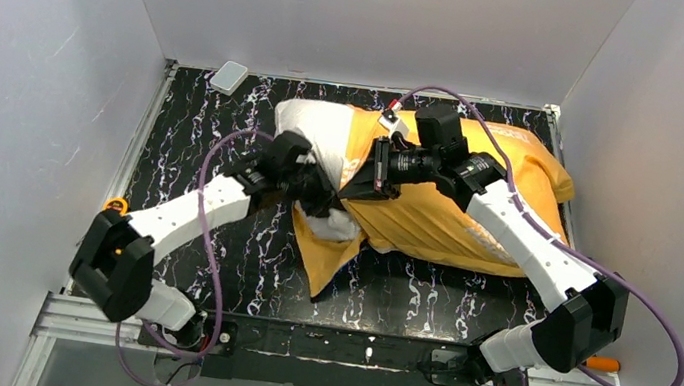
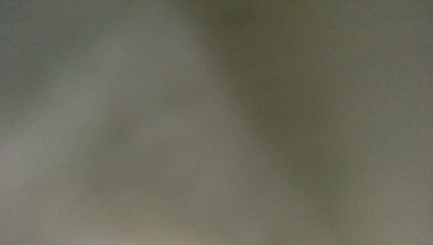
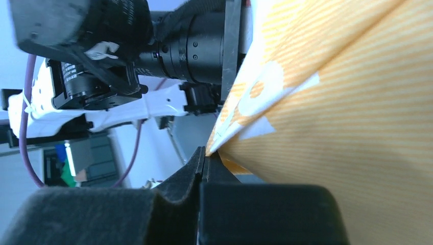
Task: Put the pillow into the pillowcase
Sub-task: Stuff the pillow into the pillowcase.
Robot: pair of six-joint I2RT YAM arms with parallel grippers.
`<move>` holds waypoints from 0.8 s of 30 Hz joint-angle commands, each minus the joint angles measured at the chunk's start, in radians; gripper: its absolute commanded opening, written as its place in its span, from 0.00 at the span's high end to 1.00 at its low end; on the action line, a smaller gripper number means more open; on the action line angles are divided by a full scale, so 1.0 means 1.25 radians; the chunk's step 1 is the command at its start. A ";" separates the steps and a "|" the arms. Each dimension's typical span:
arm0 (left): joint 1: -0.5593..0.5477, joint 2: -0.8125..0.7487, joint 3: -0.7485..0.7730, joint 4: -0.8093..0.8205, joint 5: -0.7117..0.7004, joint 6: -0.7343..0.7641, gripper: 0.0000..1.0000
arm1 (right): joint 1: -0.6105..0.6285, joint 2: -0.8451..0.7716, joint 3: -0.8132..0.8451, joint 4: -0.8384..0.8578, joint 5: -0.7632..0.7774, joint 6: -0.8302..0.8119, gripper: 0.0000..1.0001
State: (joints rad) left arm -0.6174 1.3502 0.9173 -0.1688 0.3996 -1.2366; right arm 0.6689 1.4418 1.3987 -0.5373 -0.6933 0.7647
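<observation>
On the table (image 1: 225,136), pillow (image 1: 312,123) mostly inside the orange pillowcase (image 1: 435,221), white end out left. Right gripper (image 3: 204,155) clamped on pillowcase edge; left gripper (image 1: 311,192) at that white end, state unclear.

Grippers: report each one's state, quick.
Left gripper: buried against the pillow; open or closed cannot be told.
Right gripper: closed, pinching the pillowcase edge.
</observation>
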 commanded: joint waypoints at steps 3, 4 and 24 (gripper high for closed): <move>-0.015 0.139 0.270 0.204 -0.024 0.050 0.99 | 0.066 -0.065 -0.011 0.369 -0.305 0.221 0.99; -0.023 0.161 0.293 0.212 -0.023 0.056 1.00 | 0.068 -0.061 -0.007 0.384 -0.310 0.226 0.99; -0.174 -0.121 -0.128 0.317 0.007 -0.028 1.00 | -0.098 0.059 0.209 -0.032 -0.087 -0.087 0.99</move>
State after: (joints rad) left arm -0.7673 1.3518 0.8505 0.2020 0.2974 -1.2285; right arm 0.5579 1.4883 1.4494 -0.5415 -0.7956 0.8192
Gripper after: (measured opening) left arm 0.076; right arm 0.029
